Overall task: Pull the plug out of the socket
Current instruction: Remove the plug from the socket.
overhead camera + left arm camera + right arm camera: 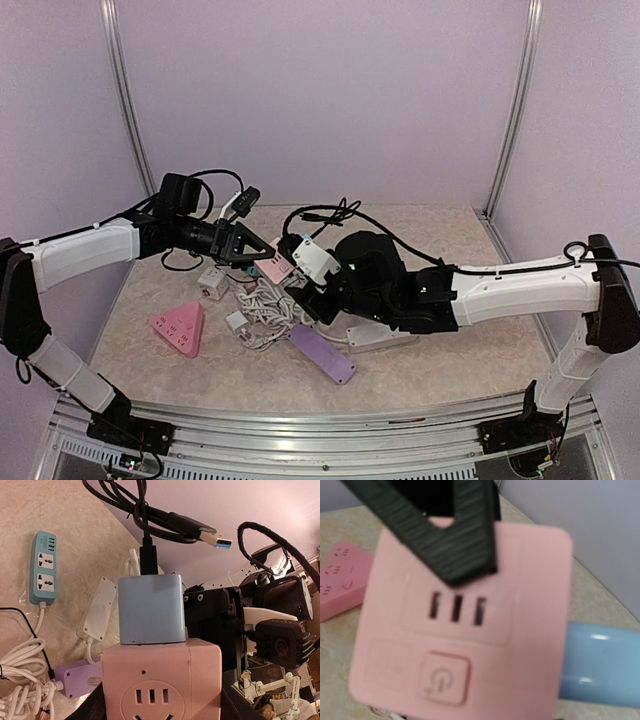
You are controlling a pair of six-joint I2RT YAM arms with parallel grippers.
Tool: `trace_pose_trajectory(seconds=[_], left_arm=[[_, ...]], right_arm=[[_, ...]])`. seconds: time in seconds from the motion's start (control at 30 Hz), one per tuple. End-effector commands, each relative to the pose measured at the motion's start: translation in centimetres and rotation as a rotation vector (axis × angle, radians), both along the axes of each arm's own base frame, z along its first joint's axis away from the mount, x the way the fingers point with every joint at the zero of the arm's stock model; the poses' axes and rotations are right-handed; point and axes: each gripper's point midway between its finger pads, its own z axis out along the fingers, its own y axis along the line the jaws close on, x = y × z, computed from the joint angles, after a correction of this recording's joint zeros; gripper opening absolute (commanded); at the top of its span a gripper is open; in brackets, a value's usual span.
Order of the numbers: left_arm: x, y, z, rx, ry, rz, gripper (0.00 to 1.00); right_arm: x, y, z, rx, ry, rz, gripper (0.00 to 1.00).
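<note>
A pink cube socket (160,680) has a light blue plug (150,609) pushed into its far face, with a black cable (148,555) running from the plug. My left gripper (160,702) is shut on the cube, one dark finger (90,711) at each side, and holds it above the table (262,258). In the right wrist view the cube (460,625) fills the frame, a left finger (445,535) lies across it, and the plug (602,665) sticks out to the right. My right gripper (210,615) is close beside the plug. Its own fingers are hidden.
On the table lie a teal power strip (43,567), a white adapter (97,609), a purple strip (322,352), a pink triangular strip (180,328), a small white cube (212,280) and tangled white cables (265,310). A loose USB plug (217,540) hangs above.
</note>
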Motion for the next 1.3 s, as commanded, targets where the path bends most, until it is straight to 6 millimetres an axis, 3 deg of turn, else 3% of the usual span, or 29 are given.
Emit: trace_pose_trajectory(seconds=[0.0, 0.33, 0.87, 1.07, 1.27], left_arm=[[-0.3, -0.5, 2.9, -0.064, -0.094, -0.051, 0.0], [-0.3, -0.5, 2.9, -0.064, -0.095, -0.052, 0.0], [-0.3, -0.6, 2.6, -0.061, -0.084, -0.061, 0.0], [-1.1, -1.0, 2.5, -0.055, -0.081, -0.103, 0.0], [-2.1, -1.4, 2.5, -0.044, -0.08, -0.16, 0.0]], right_arm=[[0.1, 0.6, -0.2, -0.015, -0.008, -0.008, 0.57], [0.1, 1.1, -0.7, -0.028, -0.011, 0.0, 0.54], [0.2, 1.2, 0.2, 0.008, -0.024, -0.004, 0.16], [-0.2, 0.7, 1.3, 0.057, -0.018, 0.023, 0.1], [-1.9, 0.4, 2.5, 0.11, -0.015, 0.141, 0.09]])
